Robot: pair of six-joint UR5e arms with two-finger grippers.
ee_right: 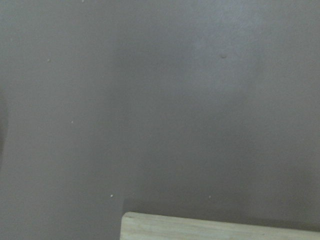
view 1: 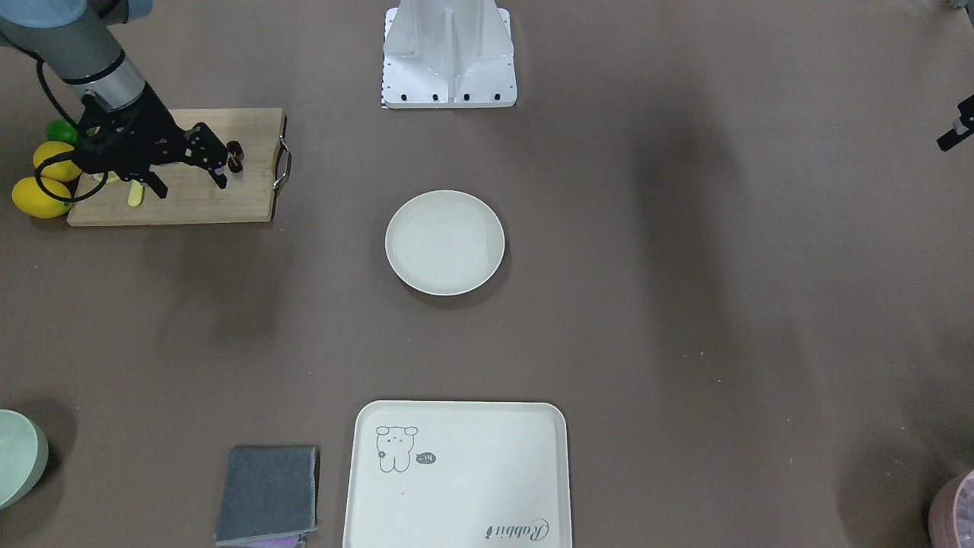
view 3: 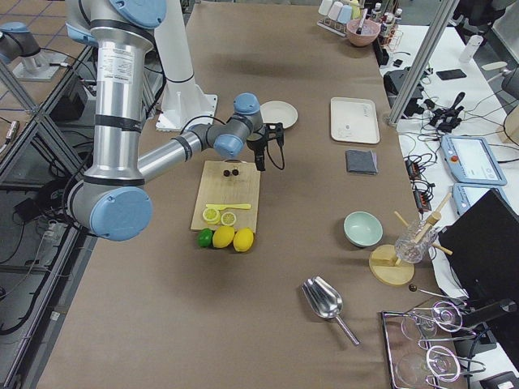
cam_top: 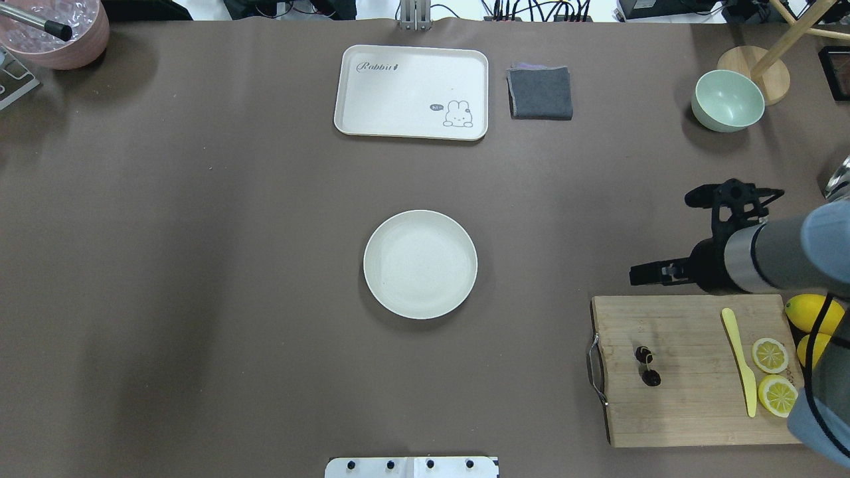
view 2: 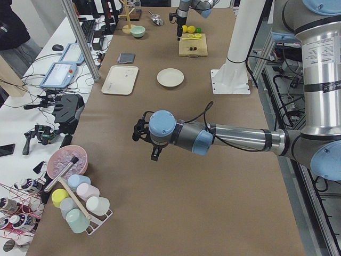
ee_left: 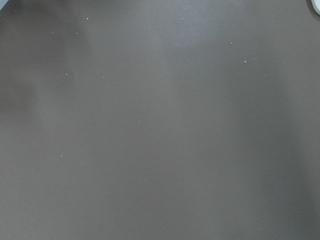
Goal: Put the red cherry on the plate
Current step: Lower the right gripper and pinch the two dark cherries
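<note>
Flat dark brown all over the table (cam_top: pixel 199 265). Plain off-white for the plate (cam_top: pixel 420 264). Very dark red, near black, for the cherries (cam_top: pixel 651 378), with a greenish stem between. Pale tan with fine straight grain on the wooden board (cam_top: pixel 690 398). Pale yellow for the knife (cam_top: pixel 740 362). Bright yellow rind and paler, segmented flesh on the lemon slices (cam_top: pixel 769 355). Deep yellow on the whole lemons (cam_top: pixel 805 312), green on the lime (view 1: pixel 61 131). Cream for the tray (cam_top: pixel 398 93), with a grey-outlined rabbit and grey lettering. Dark grey for the folded cloth (cam_top: pixel 540 93), pale green for the bowl (cam_top: pixel 728 101).
</note>
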